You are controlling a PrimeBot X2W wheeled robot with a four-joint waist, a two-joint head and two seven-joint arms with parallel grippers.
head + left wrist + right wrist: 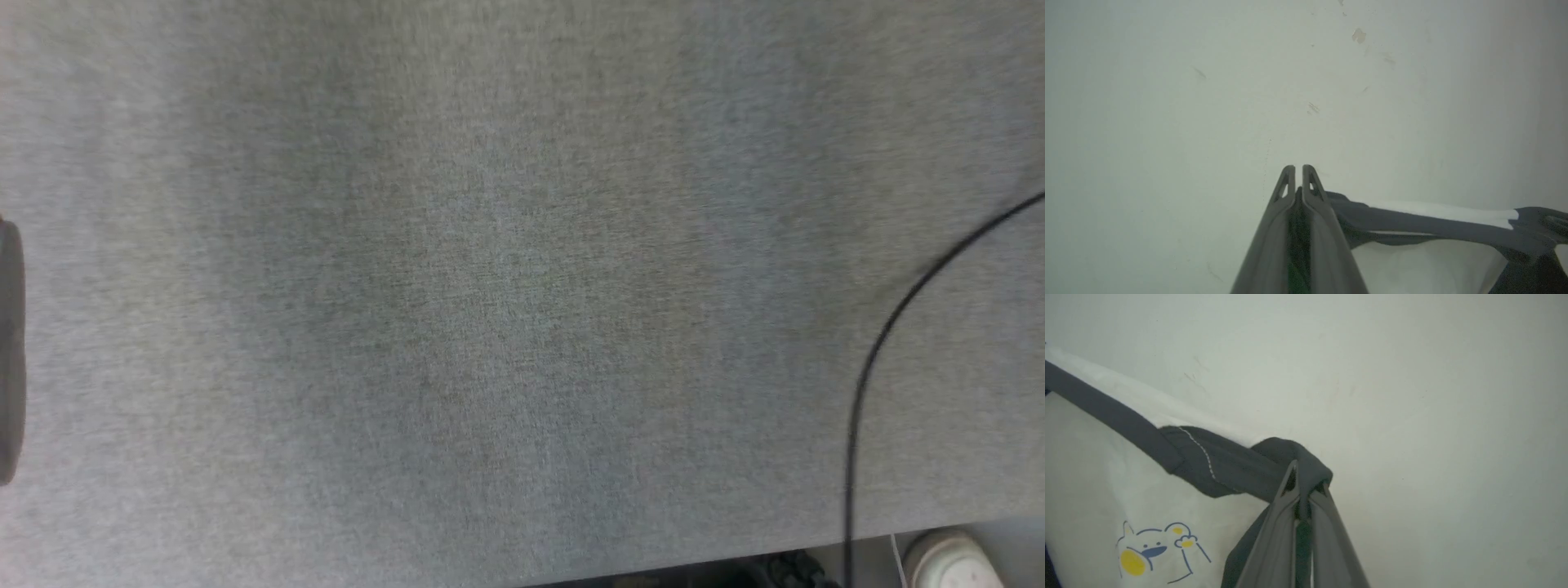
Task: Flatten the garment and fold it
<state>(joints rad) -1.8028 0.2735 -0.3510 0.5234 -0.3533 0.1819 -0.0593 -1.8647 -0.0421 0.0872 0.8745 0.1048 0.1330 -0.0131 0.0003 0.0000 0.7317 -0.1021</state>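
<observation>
The right gripper (1301, 474) is clenched on a bunched black shoulder of the garment (1094, 477), a soft white T-shirt with black sleeves and cartoon print; the left gripper (1298, 168) looks clamped on the other shoulder. It hangs stretched between them before a pale wall (1433, 396), so laying flat and folding are, I judge, both left

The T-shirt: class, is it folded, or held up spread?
Held up spread, not folded. The T-shirt hangs open from black fabric clamped in the right gripper; its trim stretches taut to the left gripper.
</observation>
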